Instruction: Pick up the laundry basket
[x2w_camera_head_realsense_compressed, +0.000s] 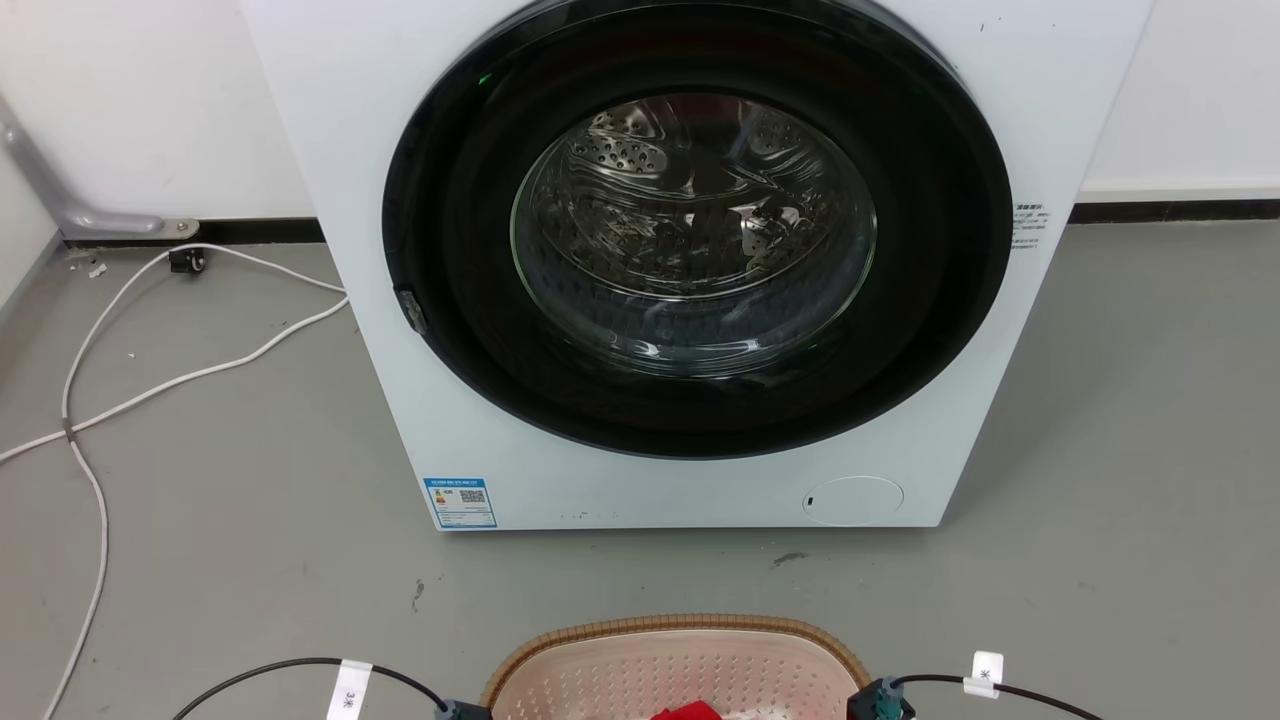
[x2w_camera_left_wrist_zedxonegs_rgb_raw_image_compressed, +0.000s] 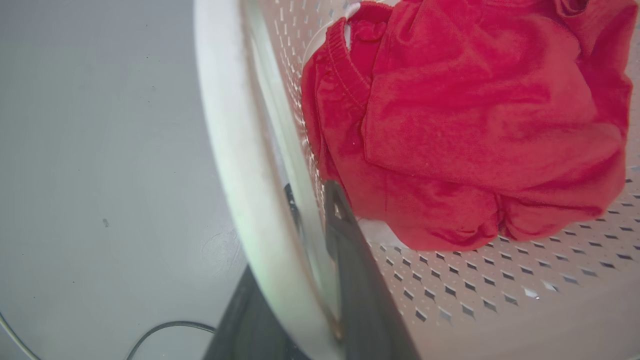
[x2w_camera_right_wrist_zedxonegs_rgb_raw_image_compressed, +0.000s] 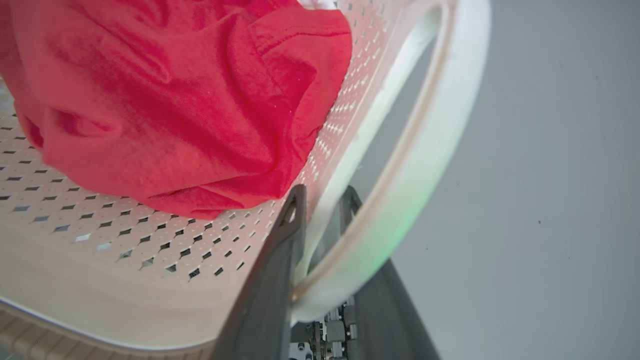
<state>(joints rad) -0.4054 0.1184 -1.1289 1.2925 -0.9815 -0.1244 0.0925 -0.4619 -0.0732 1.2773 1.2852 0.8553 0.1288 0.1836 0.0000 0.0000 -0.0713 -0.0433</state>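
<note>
A: Where's the laundry basket (x2w_camera_head_realsense_compressed: 680, 628)?

B: Low down, right in front of the robot, btwn its two arms. It's near the washing machine (x2w_camera_head_realsense_compressed: 640, 490) but not touching it. A red cloth (x2w_camera_left_wrist_zedxonegs_rgb_raw_image_compressed: 475, 125) lies inside.

A: What's the left gripper (x2w_camera_left_wrist_zedxonegs_rgb_raw_image_compressed: 311, 192) doing?

B: One finger's inside the basket wall, one's outside by the left handle (x2w_camera_left_wrist_zedxonegs_rgb_raw_image_compressed: 230, 165). The jaws are almost closed and pinch that side.

A: And the right gripper (x2w_camera_right_wrist_zedxonegs_rgb_raw_image_compressed: 324, 195)?

B: Same thing on the other side. It's almost closed, w/ the wall and the right handle (x2w_camera_right_wrist_zedxonegs_rgb_raw_image_compressed: 440, 130) squeezed btwn its fingers.

A: Why both sides?

B: Prob. b/c the basket is wide. Held by one end it would tip and drop the cloth. Two ends keep it flat.

A: Is it up yet?

B: Can't tell.
</note>
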